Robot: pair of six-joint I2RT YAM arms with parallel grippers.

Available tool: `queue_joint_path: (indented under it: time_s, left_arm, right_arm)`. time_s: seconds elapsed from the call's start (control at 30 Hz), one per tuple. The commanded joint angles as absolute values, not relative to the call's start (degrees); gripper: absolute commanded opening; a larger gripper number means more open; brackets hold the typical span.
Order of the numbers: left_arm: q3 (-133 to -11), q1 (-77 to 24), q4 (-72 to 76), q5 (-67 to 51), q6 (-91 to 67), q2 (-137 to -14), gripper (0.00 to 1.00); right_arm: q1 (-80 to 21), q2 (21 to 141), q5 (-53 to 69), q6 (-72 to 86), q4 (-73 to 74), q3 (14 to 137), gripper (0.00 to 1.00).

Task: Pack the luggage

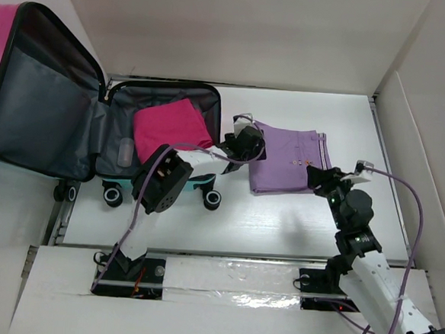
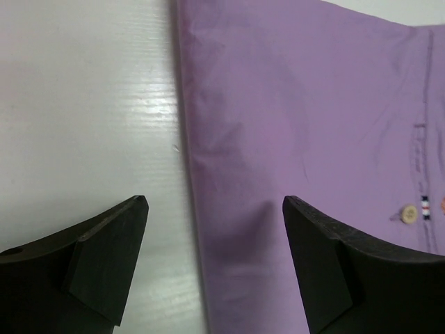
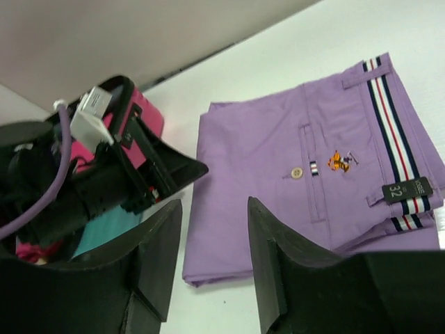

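While left claw and right claw gape empty | purple shorts tag reads "32"; luggage open

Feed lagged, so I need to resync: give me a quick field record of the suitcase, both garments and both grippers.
luggage: pink-to-teal hard-shell suitcase, open, at left
magenta folded cloth: inside suitcase base
purple folded garment: on white table, right of suitcase
left gripper: open, straddling garment's left edge
right gripper: open, empty, by garment's near-right corner
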State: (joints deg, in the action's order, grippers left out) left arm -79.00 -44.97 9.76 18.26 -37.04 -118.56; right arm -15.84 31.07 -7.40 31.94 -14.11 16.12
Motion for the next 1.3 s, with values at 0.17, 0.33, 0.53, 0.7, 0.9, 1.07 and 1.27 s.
queue_joint_path:
  time_s: [0.17,0.33,0.53,0.7,0.9,1.07,1.27]
  left_arm:
    - [-88.41,-44.21,3.35,12.4,-33.75,-125.76,0.74]
    - [-92.37,-45.26,3.16,10.28,-34.1,-129.46,0.67]
    - [-90.97,-45.97,8.95,6.77,-33.58,-128.94,0.09]
    - [-89.65,-45.18,11.95,5.11,-30.68,-122.35,0.0]
    - [-93.95,-39.29,6.86,0.36,-28.49,-113.04,0.0]
    - [-93.61,-33.41,0.8,0.7,-24.97,-101.2,0.0]
    - [-85.01,-16.64,-2.72,0.27,-21.36,-92.48,0.0]
  right_arm:
    - [-18.45,36.91,-3.95,27.69,-15.2,21.35,0.51]
    - [-22.23,36.04,-7.55,27.6,-15.82,22.59,0.51]
    - [-25.05,34.19,-13.62,26.2,-14.6,23.81,0.51]
    - [-25.05,31.99,-18.53,22.33,-12.13,26.01,0.52]
    - [-23.99,34.19,-27.5,18.81,-11.08,25.49,0.52]
    - [-22.94,33.05,-23.83,17.59,-10.28,24.0,0.54]
    - [-22.41,33.4,-21.01,17.49,-9.85,23.9,0.55]
